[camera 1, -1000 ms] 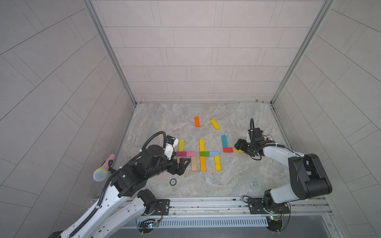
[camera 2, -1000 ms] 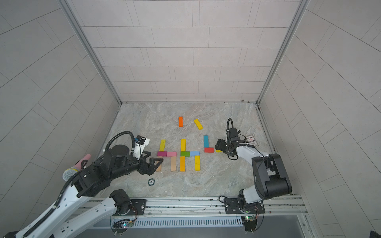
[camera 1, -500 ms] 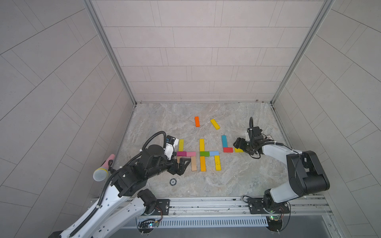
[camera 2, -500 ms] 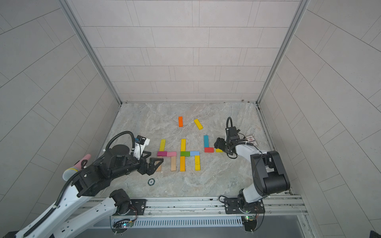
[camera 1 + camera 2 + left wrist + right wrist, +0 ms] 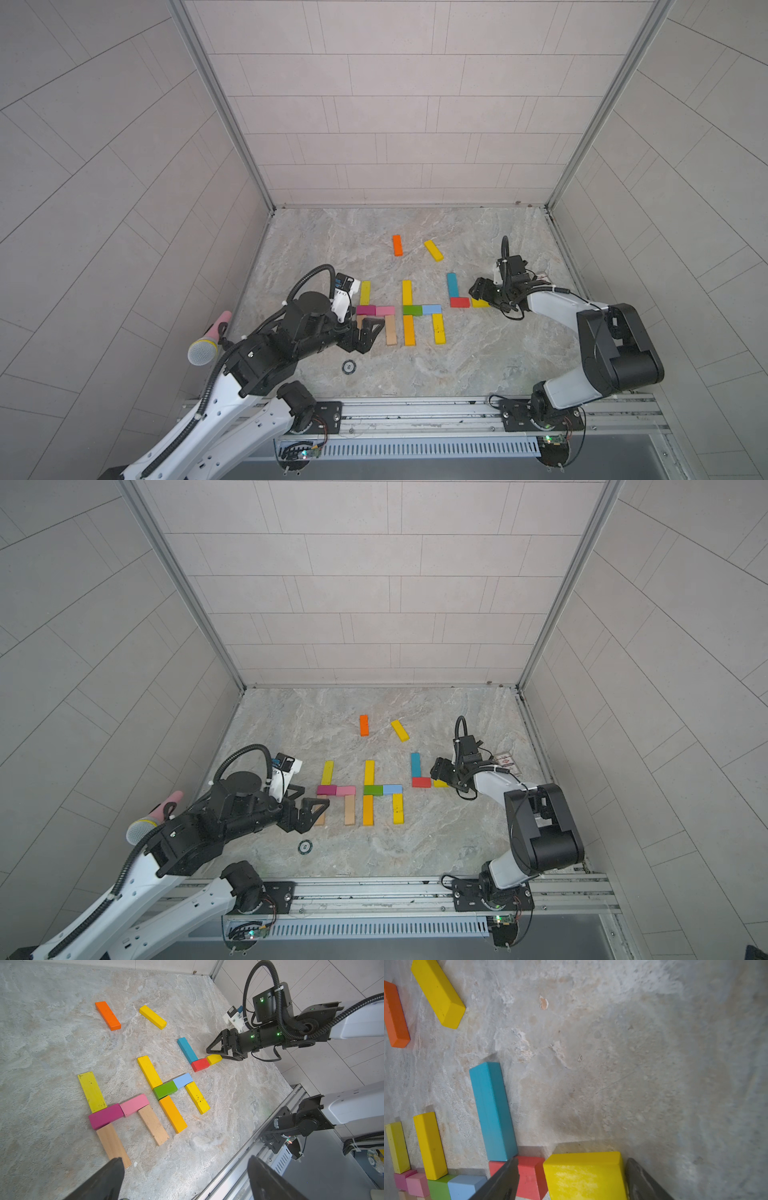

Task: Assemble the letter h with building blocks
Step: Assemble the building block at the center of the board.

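Starting nearest the rail, your left gripper (image 5: pixel 184 1164) hung with its jaws spread wide and nothing between them. In the left wrist view, one fingertip overlapped the near end of a plain wood bar (image 5: pixel 113 1145), the lower stem of the leftmost letter. Whether it touched that bar could not be told.

Beyond it the magenta block (image 5: pixel 106 1115) and pink block (image 5: pixel 134 1104) lay end to end as that letter's crossbar. The middle letter lay just beside, with a green block (image 5: pixel 165 1089) and light blue block (image 5: pixel 182 1080) as its crossbar.

Farther over, your right gripper (image 5: pixel 571 1161) sat low at the table with its jaws apart, straddling the short yellow block (image 5: pixel 585 1174). One finger lay against the block's outer side. The other stood clear of it, over the red block (image 5: pixel 529 1176). The short yellow block lay flat, close beside the red block's end. The teal bar (image 5: pixel 492 1111) ran away from the red block's other end.

Farthest out, an orange bar (image 5: pixel 397 245) and a yellow bar (image 5: pixel 433 251) lay loose and apart.

As to markings, the small round disc (image 5: pixel 349 366) near the rail bore a mark too small to read. The printed white card (image 5: pixel 504 763) behind your right gripper was likewise illegible. No block showed lettering, only dark specks on the yellow ones.
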Action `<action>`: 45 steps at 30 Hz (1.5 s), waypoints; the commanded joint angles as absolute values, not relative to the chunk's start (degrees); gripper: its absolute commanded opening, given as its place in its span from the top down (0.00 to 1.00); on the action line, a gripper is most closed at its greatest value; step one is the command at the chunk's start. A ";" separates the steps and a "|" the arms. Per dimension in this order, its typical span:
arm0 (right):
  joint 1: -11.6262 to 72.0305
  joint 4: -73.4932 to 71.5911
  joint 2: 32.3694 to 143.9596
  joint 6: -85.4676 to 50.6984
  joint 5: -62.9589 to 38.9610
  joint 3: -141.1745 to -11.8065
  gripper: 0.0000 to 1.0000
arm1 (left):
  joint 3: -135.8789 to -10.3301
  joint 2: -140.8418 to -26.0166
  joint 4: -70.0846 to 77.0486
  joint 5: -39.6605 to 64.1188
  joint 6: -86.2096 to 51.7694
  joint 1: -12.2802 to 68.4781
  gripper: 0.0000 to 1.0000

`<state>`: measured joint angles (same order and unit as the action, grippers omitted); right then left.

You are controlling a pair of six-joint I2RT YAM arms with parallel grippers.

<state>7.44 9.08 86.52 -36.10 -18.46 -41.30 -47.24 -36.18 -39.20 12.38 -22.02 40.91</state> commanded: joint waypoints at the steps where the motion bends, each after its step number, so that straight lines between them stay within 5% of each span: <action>1: 7.82 9.32 87.36 -36.56 -18.57 -41.40 0.18 | -46.76 -36.12 -38.05 12.32 -21.27 40.62 0.00; 45: 10.10 9.25 84.73 -41.32 -16.33 -39.30 0.18 | -46.76 -35.99 -37.89 12.45 -21.32 40.26 0.00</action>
<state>9.72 7.77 85.73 -40.38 -16.86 -40.27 -47.22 -36.16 -39.20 12.40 -22.02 40.60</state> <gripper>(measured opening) 0.822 0.998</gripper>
